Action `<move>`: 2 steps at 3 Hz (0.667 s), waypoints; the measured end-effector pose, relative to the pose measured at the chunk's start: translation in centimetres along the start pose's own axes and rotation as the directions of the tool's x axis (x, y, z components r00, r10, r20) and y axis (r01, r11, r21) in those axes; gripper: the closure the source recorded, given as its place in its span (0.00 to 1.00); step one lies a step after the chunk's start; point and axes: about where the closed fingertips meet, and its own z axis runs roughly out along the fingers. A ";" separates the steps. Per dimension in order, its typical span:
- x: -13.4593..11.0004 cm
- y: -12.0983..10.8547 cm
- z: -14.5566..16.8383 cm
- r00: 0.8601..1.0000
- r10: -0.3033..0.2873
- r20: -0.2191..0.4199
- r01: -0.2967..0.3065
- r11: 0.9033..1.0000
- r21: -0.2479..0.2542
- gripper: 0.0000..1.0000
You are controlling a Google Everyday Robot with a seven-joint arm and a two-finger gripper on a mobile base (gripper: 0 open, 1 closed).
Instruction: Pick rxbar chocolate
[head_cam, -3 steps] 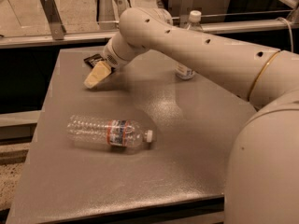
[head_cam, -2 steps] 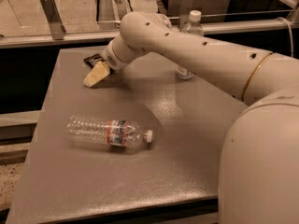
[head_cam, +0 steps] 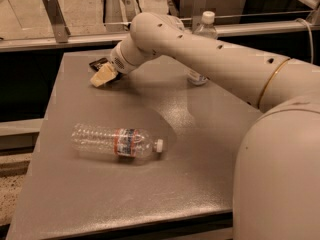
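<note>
At the far left, beyond the surface, a metal bracket stands on the metal rail, in front of the pale floor. On the near left part of the grey surface a clear water bottle lies on its side, its white cap pointing right and a red-and-white label band around its middle. Farther back, near the far left corner of the surface, lies the rxbar chocolate, a small dark flat bar; only its left end shows, the rest being hidden behind the tool. The tool, cream-coloured at its tip, sits low over the surface just in front of the bar and points down and to the left; whether it is open or closed, and whether it touches or holds the bar, cannot be told. From it the thick white arm runs rightward across the back of the surface. Behind the arm a second water bottle stands upright with a white cap, partly covered by the arm. The robot's rounded body fills the right side.
</note>
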 end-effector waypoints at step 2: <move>-0.2 0.0 -0.2 1.000 0.000 0.000 0.000 1.000 0.000 1.00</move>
